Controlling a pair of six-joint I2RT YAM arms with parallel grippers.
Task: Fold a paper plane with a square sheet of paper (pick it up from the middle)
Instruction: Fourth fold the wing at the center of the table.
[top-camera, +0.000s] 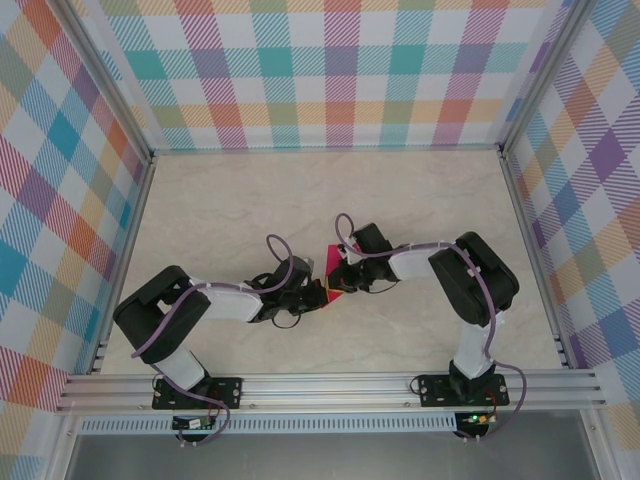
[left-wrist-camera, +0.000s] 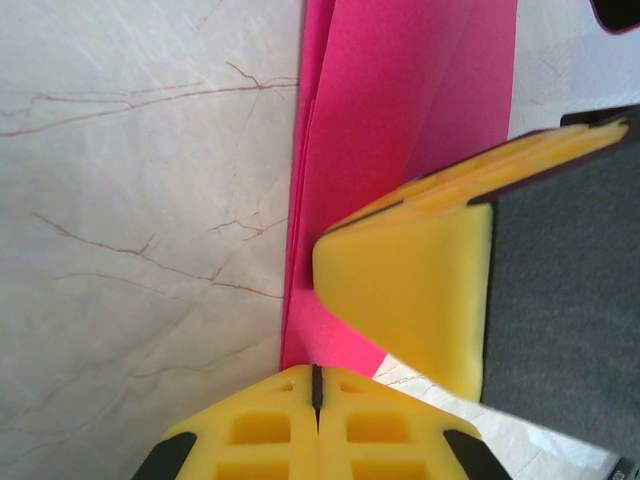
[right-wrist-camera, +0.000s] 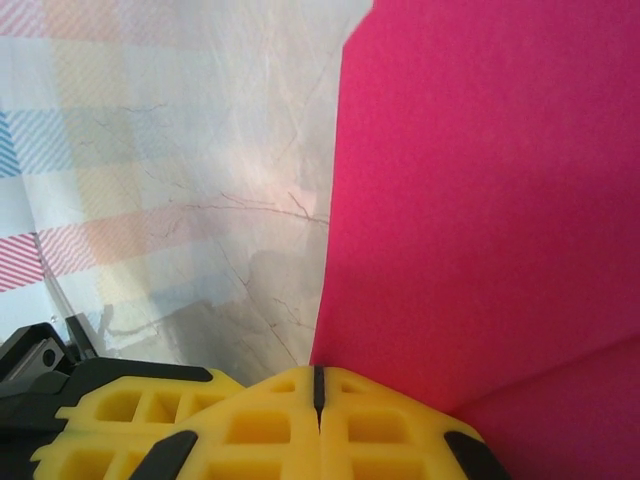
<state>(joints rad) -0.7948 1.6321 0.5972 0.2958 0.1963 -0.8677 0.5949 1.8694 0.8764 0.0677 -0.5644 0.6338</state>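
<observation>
1. The sheet of paper (top-camera: 331, 260) is already folded into several pink layers. It sits between the two arms near the middle of the tabletop (top-camera: 230, 200), a little toward the near edge.
2. The left gripper (left-wrist-camera: 315, 372) has its yellow tips pressed together, pinching one end of the paper. The layered edges run up and away from the tips in the left wrist view.
3. The right gripper (right-wrist-camera: 318, 372) presses and slides on the paper without gripping it, and a broad flat pink face rises from its closed tips.
4. In the left wrist view, a yellow finger (left-wrist-camera: 410, 290) of the right gripper lies against the paper just beside the left tips, so the two grippers are close together.
5. The left grip is probably meant to keep the thin layers in place while the right tips press along the fold to crease it. Letting go would likely let the sheet shift or the folds slip apart before a crease is set.
6. I cannot tell whether all of the paper touches the tabletop or whether part of it is held clear.
7. No brand, label or writing can be read anywhere. The checked walls (top-camera: 340, 70) carry only their coloured pattern.
</observation>
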